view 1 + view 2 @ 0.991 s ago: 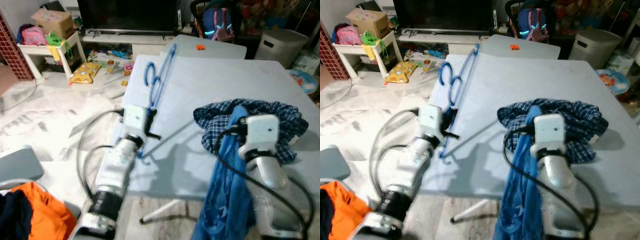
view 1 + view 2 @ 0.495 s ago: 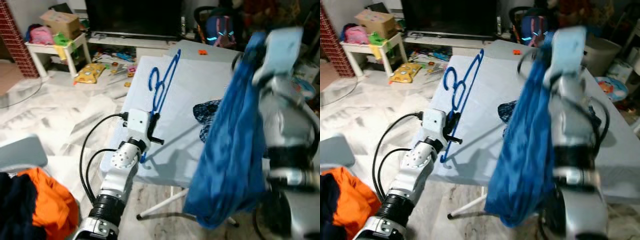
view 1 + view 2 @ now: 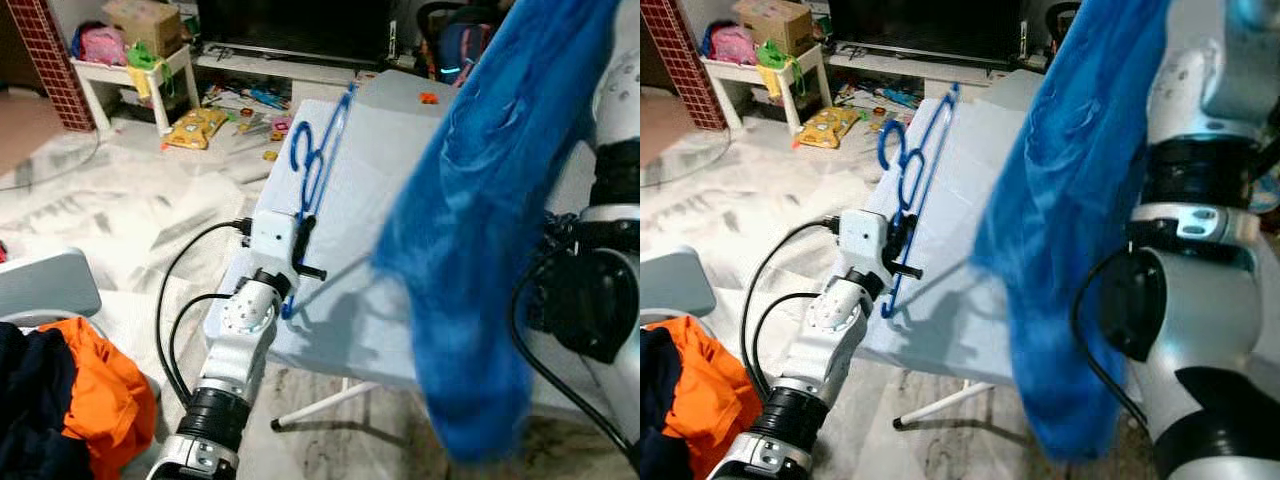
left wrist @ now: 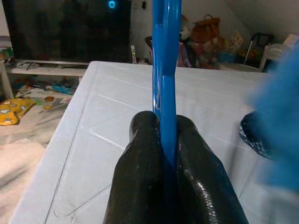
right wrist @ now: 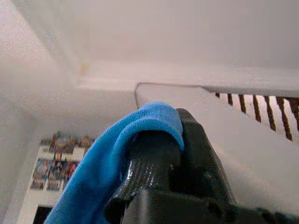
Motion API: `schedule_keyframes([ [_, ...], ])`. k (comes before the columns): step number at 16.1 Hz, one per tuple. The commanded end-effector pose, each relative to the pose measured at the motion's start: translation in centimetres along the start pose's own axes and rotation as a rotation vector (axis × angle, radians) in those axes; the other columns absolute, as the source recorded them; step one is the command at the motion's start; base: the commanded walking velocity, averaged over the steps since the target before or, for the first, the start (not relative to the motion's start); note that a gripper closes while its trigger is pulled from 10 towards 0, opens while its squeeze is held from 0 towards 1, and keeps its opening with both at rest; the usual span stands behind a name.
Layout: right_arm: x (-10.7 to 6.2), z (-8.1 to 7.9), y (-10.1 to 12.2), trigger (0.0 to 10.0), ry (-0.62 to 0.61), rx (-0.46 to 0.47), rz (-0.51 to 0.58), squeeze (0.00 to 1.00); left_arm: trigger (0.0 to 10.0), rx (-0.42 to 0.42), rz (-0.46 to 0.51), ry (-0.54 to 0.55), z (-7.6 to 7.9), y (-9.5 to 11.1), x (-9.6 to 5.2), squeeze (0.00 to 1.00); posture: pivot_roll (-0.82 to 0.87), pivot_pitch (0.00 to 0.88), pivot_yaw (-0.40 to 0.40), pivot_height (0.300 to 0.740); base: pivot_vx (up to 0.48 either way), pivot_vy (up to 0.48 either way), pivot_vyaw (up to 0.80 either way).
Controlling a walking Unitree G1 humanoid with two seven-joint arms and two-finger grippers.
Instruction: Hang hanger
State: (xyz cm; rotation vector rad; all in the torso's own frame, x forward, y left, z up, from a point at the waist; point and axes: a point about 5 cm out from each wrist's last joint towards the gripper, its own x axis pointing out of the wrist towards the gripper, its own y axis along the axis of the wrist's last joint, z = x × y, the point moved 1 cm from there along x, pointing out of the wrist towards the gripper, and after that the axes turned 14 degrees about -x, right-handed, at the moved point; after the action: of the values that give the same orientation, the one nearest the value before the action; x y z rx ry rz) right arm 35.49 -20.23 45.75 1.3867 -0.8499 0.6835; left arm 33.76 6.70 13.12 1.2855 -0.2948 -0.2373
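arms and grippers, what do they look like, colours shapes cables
Both arms are silver-white metal tubes with round joints. The left arm has a black ribbed collar low down, a white boxy block at the wrist and black cables looping beside it. The right arm is bulkier, with black bands, a dark round joint cap and a black cable. Each gripper's jaws are long, glossy black and rounded.

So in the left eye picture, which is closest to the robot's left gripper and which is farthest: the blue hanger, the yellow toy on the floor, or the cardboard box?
From the left gripper:
1. Blue hanger: pinched between its fingers, held up above the white table's left side.
2. Yellow toy: on the floor, beyond the table's left side.
3. Cardboard box: farthest, on the small white side table.
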Motion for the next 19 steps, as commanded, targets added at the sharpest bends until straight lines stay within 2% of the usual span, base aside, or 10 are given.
schedule_keyframes([
  [1, -1.2, 0.4, -1.7, 10.0, 0.003, -0.005, -0.056, 0.0, 10.0, 0.01, -0.022, 0.005, 0.1, -0.5, -0.1, 0.0, 0.09, 0.0, -0.1, 0.74, 0.0, 0.0, 0.0],
  [2, -5.3, 0.2, -6.0, 10.0, 0.057, -0.039, -0.205, 0.0, 10.0, 0.007, -0.022, 0.004, 0.3, -0.6, -0.3, 0.0, 0.09, 0.0, -0.102, 0.74, 0.0, 0.0, 0.0],
  [4, -10.8, -1.0, -9.9, 10.0, 0.182, -0.086, -0.394, 0.0, 10.0, 0.004, -0.025, 0.004, 0.3, -0.8, -0.4, 0.0, 0.09, 0.0, -0.099, 0.74, 0.0, 0.0, 0.0],
  [5, -15.0, -1.5, -12.0, 10.0, 0.3, -0.176, -0.522, 0.0, 10.0, 0.003, -0.028, 0.004, 0.3, -0.8, -0.5, 0.0, 0.08, 0.0, -0.095, 0.74, 0.0, 0.0, 0.0],
  [6, -19.7, -1.6, -13.7, 10.0, 0.419, -0.235, -0.671, 0.31, 10.0, 0.003, -0.033, 0.003, 0.2, -0.8, -0.5, 0.0, 0.07, 0.0, -0.084, 0.74, 0.0, 0.0, 0.0],
  [7, -21.7, -1.4, -14.2, 10.0, 0.464, -0.262, -0.728, 1.0, 10.0, 0.003, -0.036, 0.002, 0.2, -0.9, -0.5, 0.0, 0.06, 0.0, -0.082, 0.74, 0.0, 0.0, 0.0],
  [8, -24.6, -0.5, -14.6, 10.0, 0.517, -0.31, -0.817, 1.0, 10.0, 0.001, -0.044, -0.007, 0.4, -1.0, -0.5, 0.0, 0.05, 0.0, -0.07, 0.74, 0.0, 0.0, 0.0],
  [11, -26.6, 1.8, -13.7, 10.0, 0.517, -0.324, -0.916, 1.0, 10.0, -0.003, -0.056, -0.033, 0.8, -1.1, -0.3, 0.0, 0.03, 0.0, -0.052, 0.74, 0.0, 0.0, 0.0],
  [13, -29.0, 2.8, -12.8, 10.0, 0.678, -0.35, -1.01, 1.0, 10.0, 0.0, -0.06, -0.041, 0.8, -1.0, -0.2, 0.0, 0.03, 0.0, -0.048, 0.74, 0.0, 0.0, 0.0],
  [19, -30.9, 2.8, -10.7, 10.0, 0.837, -0.265, -1.077, 1.0, 10.0, -0.002, -0.073, -0.047, 0.9, -1.3, -0.4, 0.0, 0.03, 0.0, -0.047, 0.74, 0.0, 0.0, 0.0],
])
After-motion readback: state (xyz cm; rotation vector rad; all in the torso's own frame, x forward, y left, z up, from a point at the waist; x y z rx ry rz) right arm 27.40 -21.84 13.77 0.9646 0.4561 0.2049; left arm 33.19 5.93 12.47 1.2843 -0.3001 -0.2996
